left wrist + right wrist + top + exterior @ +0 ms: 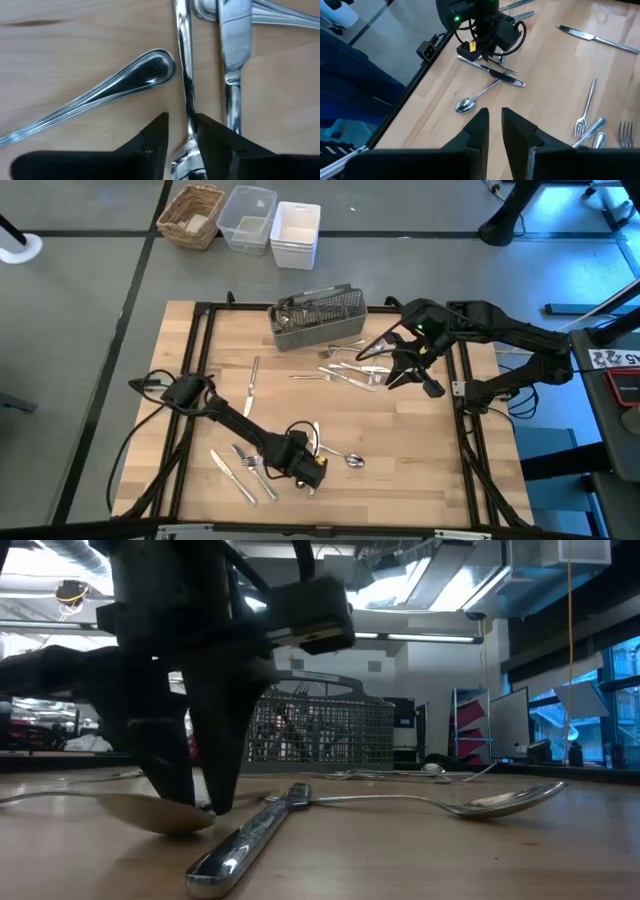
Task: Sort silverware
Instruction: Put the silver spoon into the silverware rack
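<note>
Picking comes first: your left gripper (181, 131) straddles a utensil handle (186, 75) with fingers narrowing, so finish closing before lifting toward the caddy (318, 318).

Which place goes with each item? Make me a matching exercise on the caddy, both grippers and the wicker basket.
Items:
1. mesh caddy
2. left gripper
3. right gripper
4. wicker basket

Places:
A. on the floor beyond the table
B. raised over the loose silverware beside the caddy
C. standing at the table's far edge
D. down at the tabletop near the front edge

Pairs: 1-C, 2-D, 3-B, 4-A
</note>
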Controlling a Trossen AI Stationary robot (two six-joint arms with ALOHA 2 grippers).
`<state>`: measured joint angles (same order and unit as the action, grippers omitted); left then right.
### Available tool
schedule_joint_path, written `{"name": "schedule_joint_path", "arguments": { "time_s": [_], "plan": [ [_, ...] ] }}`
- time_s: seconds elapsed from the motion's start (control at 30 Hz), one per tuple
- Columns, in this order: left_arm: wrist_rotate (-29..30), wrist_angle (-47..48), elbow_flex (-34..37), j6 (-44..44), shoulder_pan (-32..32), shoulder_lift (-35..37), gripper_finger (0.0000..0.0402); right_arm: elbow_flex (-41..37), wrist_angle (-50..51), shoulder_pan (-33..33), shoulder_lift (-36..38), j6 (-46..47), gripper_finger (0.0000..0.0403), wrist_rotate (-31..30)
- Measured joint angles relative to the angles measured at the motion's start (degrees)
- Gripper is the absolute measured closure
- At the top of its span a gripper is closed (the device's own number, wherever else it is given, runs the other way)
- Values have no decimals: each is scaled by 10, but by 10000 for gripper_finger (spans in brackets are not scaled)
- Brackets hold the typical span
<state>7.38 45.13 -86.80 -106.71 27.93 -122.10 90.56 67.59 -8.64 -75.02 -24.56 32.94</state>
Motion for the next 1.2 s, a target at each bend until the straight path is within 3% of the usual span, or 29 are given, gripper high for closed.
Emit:
{"name": "schedule_joint_path", "arguments": {
  "time_s": [0.2,0.53,0.87,1.0,1.2],
  "plan": [
    [-17,5,1,7,0,0,389,0,0,0,0,0,350,-4],
    [-21,7,4,32,0,12,395,0,0,0,0,-1,350,-6],
    [4,30,4,71,1,88,396,0,0,0,0,-13,350,-32],
    [64,52,3,82,1,134,398,0,0,0,2,-14,350,-49],
    [217,167,3,79,-7,209,398,0,3,0,18,-20,350,-56]
  ]
}}
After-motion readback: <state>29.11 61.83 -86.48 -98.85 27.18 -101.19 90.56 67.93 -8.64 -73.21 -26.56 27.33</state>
